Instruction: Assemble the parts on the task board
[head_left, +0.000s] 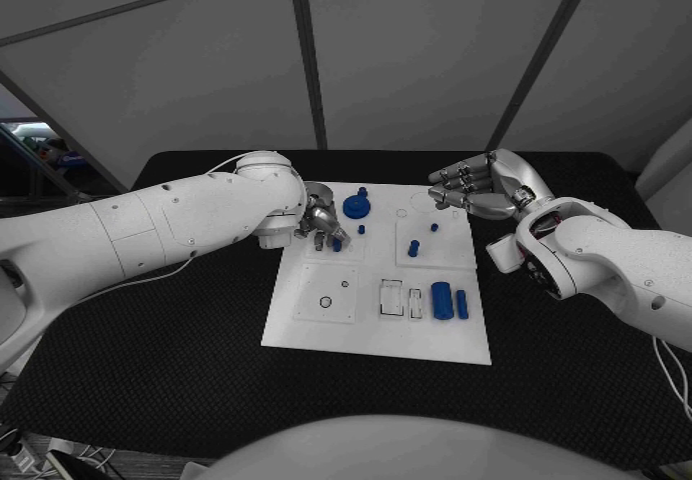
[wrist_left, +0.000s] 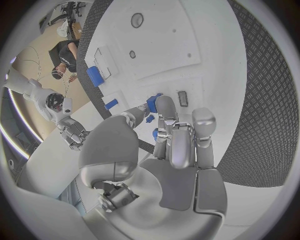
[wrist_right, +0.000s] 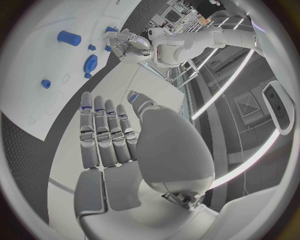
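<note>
A white board (head_left: 378, 335) lies flat in the middle of the black bench (head_left: 173, 340), with small blue pieces spread over it. The left hand (head_left: 317, 222) is down at the board's far left part, its fingers curled over a small blue piece (wrist_left: 152, 104) that sits at its fingertips; from the left wrist view the fingers reach down to it and touch it, but whether they actually grip it or only rest against it I cannot tell. Just beside that hand, toward the far middle of the board, stands a round blue gear-like disc (head_left: 356, 207) with a separate small peg behind it. Nearer the middle stands one longer blue peg (head_left: 414, 247), and another small peg (head_left: 433, 227) stands a little farther back toward the right. On the near right part of the board a thick blue cylinder (head_left: 441, 300) lies on its side, with a thinner blue one (head_left: 462, 303) just beside it, next to two clear rectangular slots (head_left: 392, 297). A raised white square plate (head_left: 329, 292) with a small dark hole sits on the near left part. The right hand (head_left: 483, 186) hovers off the far right corner of the board, released, fingers extended side by side and holding nothing, apart from every piece.
</note>
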